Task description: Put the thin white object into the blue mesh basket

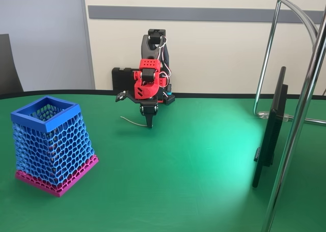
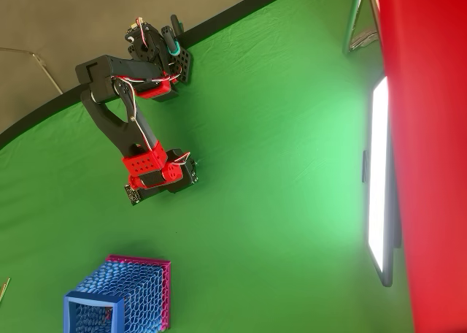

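The thin white object (image 1: 131, 122) lies on the green table as a slightly curved cord. Its right end meets the tip of my gripper (image 1: 149, 123). The gripper points straight down onto the table, and its dark fingers look closed together on that end of the cord. In the overhead view the red wrist block (image 2: 153, 174) covers the fingers. The blue mesh basket (image 1: 47, 114), with a solid blue rim and a pink base, stands at the left of the fixed view, well away from the gripper. In the overhead view the blue mesh basket (image 2: 82, 302) sits at the lower left.
A dark flat monitor (image 1: 270, 130) stands on edge at the right, next to a chrome tube frame (image 1: 298, 125). The overhead view shows the monitor (image 2: 380, 180) beside a large red surface (image 2: 430, 128). Open green cloth lies between gripper and basket.
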Robot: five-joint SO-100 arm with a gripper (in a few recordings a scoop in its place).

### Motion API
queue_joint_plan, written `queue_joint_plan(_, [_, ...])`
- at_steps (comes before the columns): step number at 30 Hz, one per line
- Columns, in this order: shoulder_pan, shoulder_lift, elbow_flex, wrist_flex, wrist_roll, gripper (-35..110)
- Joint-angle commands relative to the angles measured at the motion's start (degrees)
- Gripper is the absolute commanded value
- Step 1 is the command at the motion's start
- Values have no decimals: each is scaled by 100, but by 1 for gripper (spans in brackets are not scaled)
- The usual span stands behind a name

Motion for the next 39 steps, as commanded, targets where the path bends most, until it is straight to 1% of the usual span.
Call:
queue_joint_plan(1, [-70, 18, -185, -26, -44, 6])
queue_joint_plan(5, [-70, 62, -237, 35, -44, 5])
queue_joint_plan(12, [-70, 193, -791, 527, -44, 4])
queue_joint_plan(23, [70, 448, -1591, 747, -18, 4])
queue_joint_plan(39, [475, 519, -4192, 703, -237, 3])
